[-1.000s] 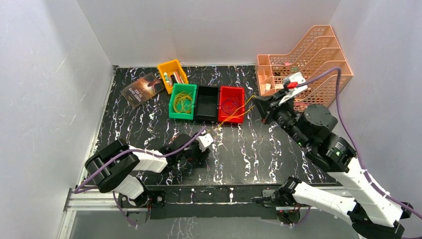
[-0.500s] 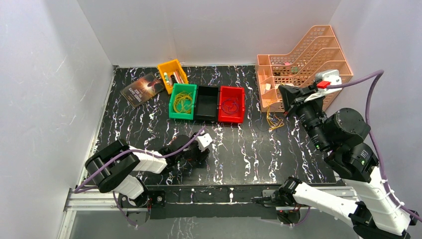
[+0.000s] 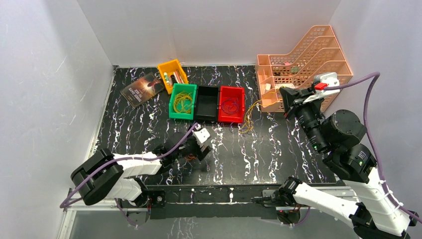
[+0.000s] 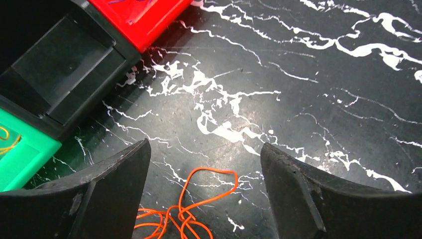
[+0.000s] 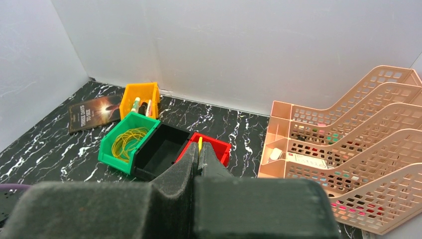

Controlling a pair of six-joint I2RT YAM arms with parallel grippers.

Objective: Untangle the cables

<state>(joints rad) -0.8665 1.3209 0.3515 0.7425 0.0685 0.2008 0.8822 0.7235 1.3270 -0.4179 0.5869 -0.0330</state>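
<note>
My left gripper (image 3: 193,152) is low over the table in front of the bins, open and empty. In the left wrist view a thin orange cable (image 4: 191,204) lies in loose loops on the table between its spread fingers (image 4: 104,184); it also shows in the top view (image 3: 189,158). My right gripper (image 3: 283,102) is raised near the peach rack and shut on a thin yellow cable (image 3: 247,121), which hangs down left in the air above the table. A short yellow bit (image 5: 200,144) sticks out above the closed jaws of the right gripper (image 5: 198,150).
Green bin (image 3: 172,110) with yellow loops, black bin (image 3: 206,103) and red bin (image 3: 242,105) with a purple loop stand in a row mid-table. A yellow bin (image 3: 172,73) and a book (image 3: 143,88) lie behind them. A peach file rack (image 3: 303,59) stands back right.
The right gripper pulled the yellow cable up and right, away from the left gripper, and the hanging strand then swung back left. The left arm shifted, and the orange cable now lies under its open jaws.
</note>
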